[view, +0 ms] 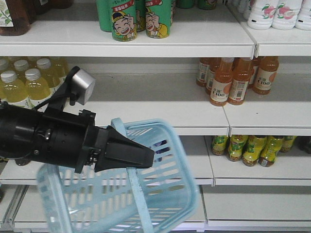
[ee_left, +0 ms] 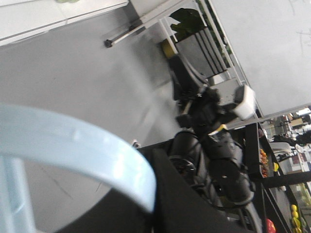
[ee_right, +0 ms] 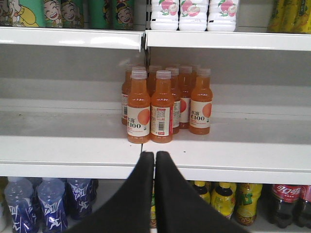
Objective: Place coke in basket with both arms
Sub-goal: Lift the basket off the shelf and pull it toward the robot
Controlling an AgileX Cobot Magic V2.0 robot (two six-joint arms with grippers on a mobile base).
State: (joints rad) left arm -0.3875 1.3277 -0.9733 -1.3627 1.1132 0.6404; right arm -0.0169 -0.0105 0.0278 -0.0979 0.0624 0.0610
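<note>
Front view: left pincer (view: 146, 156) is clamped on the swing handle (view: 136, 194) of the pale blue basket (view: 167, 189); the basket hangs tilted off the left arm (view: 43, 136), mouth facing up and right; nothing red shows through the slots. A silver camera box (view: 83, 86) sits above the wrist. Behind: yellow drink bottles (view: 26, 85) at left, orange juice bottles (view: 233, 80) right of centre, green cans (view: 141, 19) on top. A dark coke bottle is partly in view at the right edge, on the lower shelf.

Left wrist view: the handle band crosses right at the lens, blurred, with a black finger under it; this fits a grip on the handle. The right arm (ee_left: 218, 155) is in the background over grey floor (ee_left: 73, 73). No coke.

Right wrist view: right pincer (ee_right: 154, 158) has its fingers pressed together with nothing between them; it is aimed at the orange C100 bottles (ee_right: 163, 104). The row below has blue bottles (ee_right: 48, 201), yellow-green bottles (ee_right: 223, 196) and, far right, dark cola bottles with red labels (ee_right: 286, 201); those are the right item. The coke is in this view, at the far right of the lower shelf.

Likely step: the right arm locates and picks the coke while the left presents the basket. To do it well:
- Move the right wrist down and right to the dark cola with the red label.
- Spread the fingers before closing in; approach level and grip the body below the neck.
- Level the basket mouth-up and hold it steady; the handle pivots, so expect sway.
- Bring the bottle low over the rim before letting go.
</note>
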